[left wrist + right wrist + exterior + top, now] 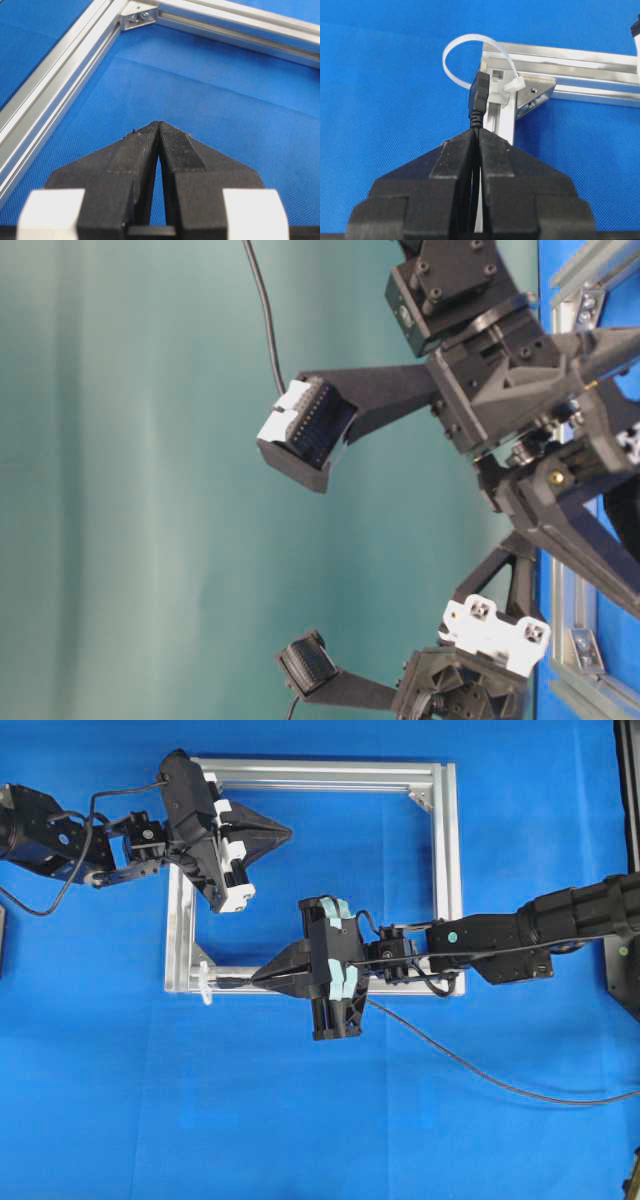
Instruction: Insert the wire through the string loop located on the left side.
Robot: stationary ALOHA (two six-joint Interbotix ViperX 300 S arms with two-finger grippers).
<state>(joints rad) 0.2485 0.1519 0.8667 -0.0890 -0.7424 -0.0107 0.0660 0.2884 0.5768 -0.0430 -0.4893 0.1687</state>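
At frame corner, gripper-held wire points lengthwise toward string loop

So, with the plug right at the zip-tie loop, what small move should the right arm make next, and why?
Probably ease the right gripper forward, nudged slightly outward from the frame. It is clamped on the wire just behind the plug, whose tip sits at the string loop band's near edge, not yet through the opening.

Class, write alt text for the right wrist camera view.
The right gripper, shut on the wire, holds its black plug tip at the white string loop tied to a corner of the silver frame, over blue cloth.
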